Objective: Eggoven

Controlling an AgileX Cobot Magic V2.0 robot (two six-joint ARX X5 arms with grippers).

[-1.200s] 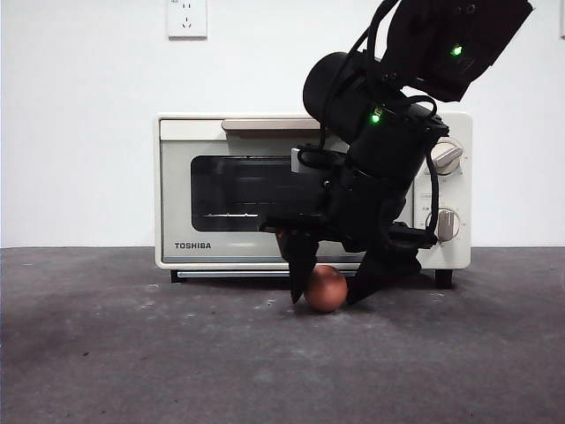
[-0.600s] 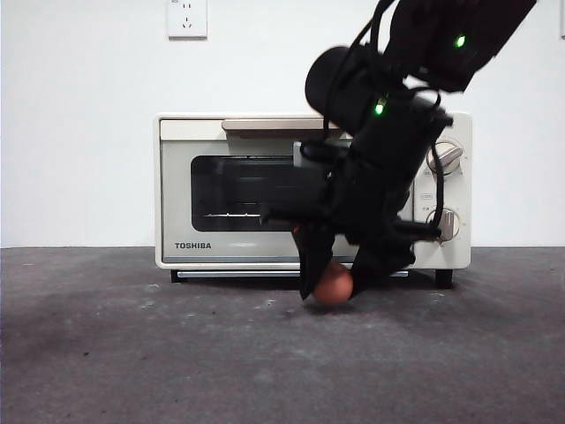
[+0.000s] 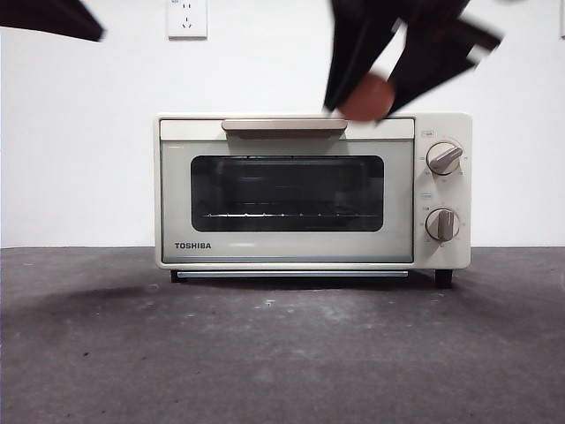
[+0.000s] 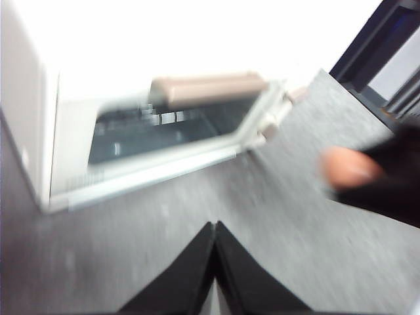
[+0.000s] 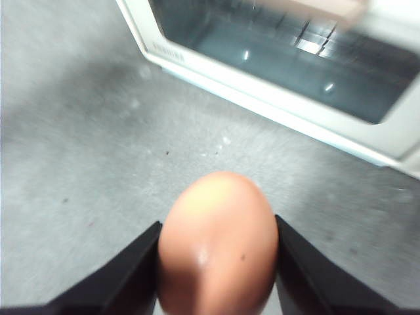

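Moved: the egg [image 3: 368, 97] has left the table [image 3: 265, 353], where it lay in front of the oven a second ago, and now rides high, level with the oven's top edge. The arm carrying it has swung up out of the middle of the front view.
Right gripper [image 3: 371, 95]: fingers clenched on the egg from both sides; the right wrist view shows the egg [image 5: 216, 243] seated snugly between them, well above the table.
Left gripper [image 4: 214, 262]: fingers pressed together, holding nothing; it hangs above the table in front of the oven, facing the handle side (only a black tip shows at the top corner of the front view).
Oven [image 3: 291, 190]: cream TOSHIBA box, dark glass door shut, beige handle [image 3: 282, 125] untouched, both knobs [image 3: 441, 159] at rest.
Progress: pickup looks done. Left, as I judge it: open the door, probably the idle arm's job, then set the egg inside and perhaps shut the door again.
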